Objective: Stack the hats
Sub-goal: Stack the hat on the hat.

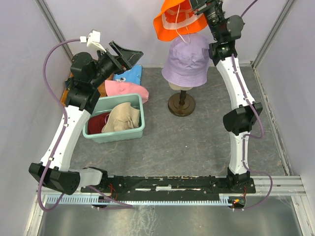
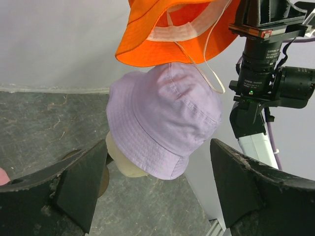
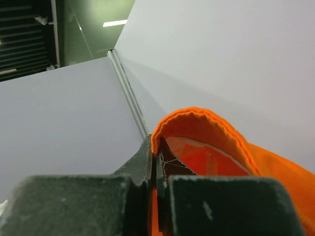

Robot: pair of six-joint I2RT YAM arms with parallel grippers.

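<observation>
My left gripper (image 1: 129, 55) hangs over the table's far-left corner, jaws spread wide with nothing between them. It is turned toward the middle, so its wrist view frames the hat stand. I read that as parking it clear while keeping an eye on the drop.

Below it, near the left edge, the teal bin (image 1: 140, 129) holds the dark red hat (image 1: 98, 122) and the cream-beige hat (image 1: 123, 118), crumpled side by side and waiting their turn. The pink hat (image 1: 125, 90) lies on the table just behind the bin, beside a blue cloth (image 1: 129, 75).

Toward the far edge, right of centre, the mannequin head (image 1: 180, 84) on its dark stand (image 1: 181, 104) wears the lavender hat (image 1: 187, 61), pulled down snug as the base of the stack.

Directly above it hangs the orange hat (image 1: 177, 22), open side toward the top camera, chin cord dangling onto the lavender crown. My right gripper (image 3: 156, 172) has its jaws pinched tight on the brim's edge. Holding it by one edge lets the crown hang open, so it should drape over the lavender one when lowered.
</observation>
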